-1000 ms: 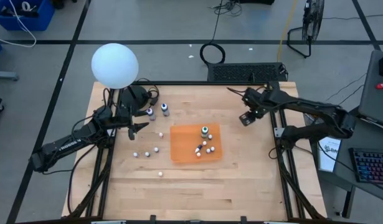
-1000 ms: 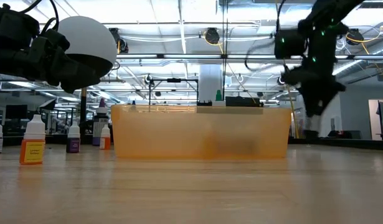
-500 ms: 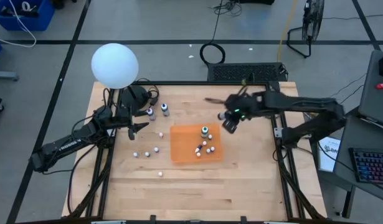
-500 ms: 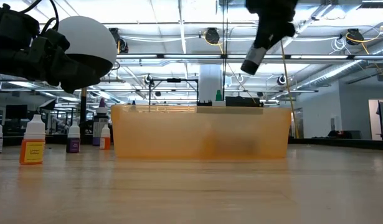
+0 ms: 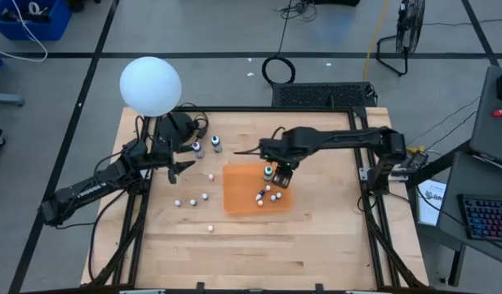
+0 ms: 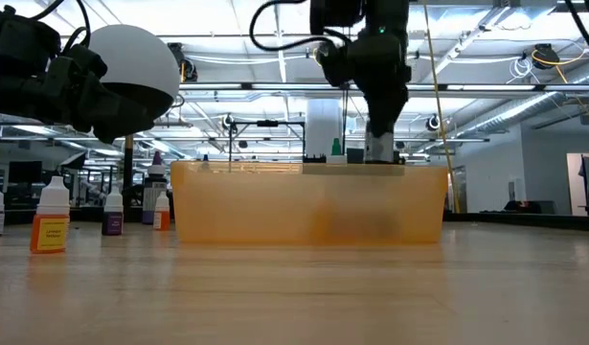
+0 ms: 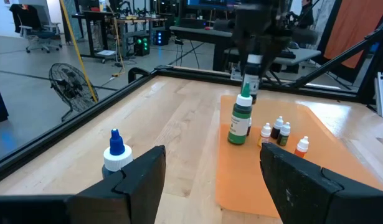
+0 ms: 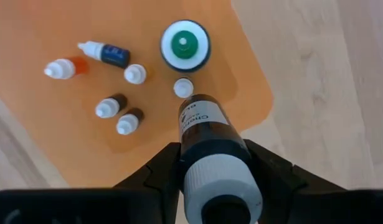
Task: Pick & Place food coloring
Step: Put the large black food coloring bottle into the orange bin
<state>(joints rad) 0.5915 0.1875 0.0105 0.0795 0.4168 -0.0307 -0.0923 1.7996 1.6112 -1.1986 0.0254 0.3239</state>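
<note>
The right tool [image 8: 211, 163], clamped on a small, light, hard bottle [image 8: 207, 134] around its slick body, hangs over the orange mat [image 5: 238, 192].

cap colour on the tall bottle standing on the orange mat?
Green cap on the tall bottle; right wrist view shows it best.

The mat [image 5: 242, 192] is orange, on a pale wood-grain worktop [image 5: 316, 237]. On the mat, a green-bodied bottle [image 7: 241, 119] has a white top. Beside it, small white-capped bottles [image 8: 119, 112] show dark, blue and orange bodies. The right gripper [image 8: 213, 180] is black, and its held bottle [image 8: 203, 127] is dark with a white label. The globe [image 5: 150, 85] is white.
</note>
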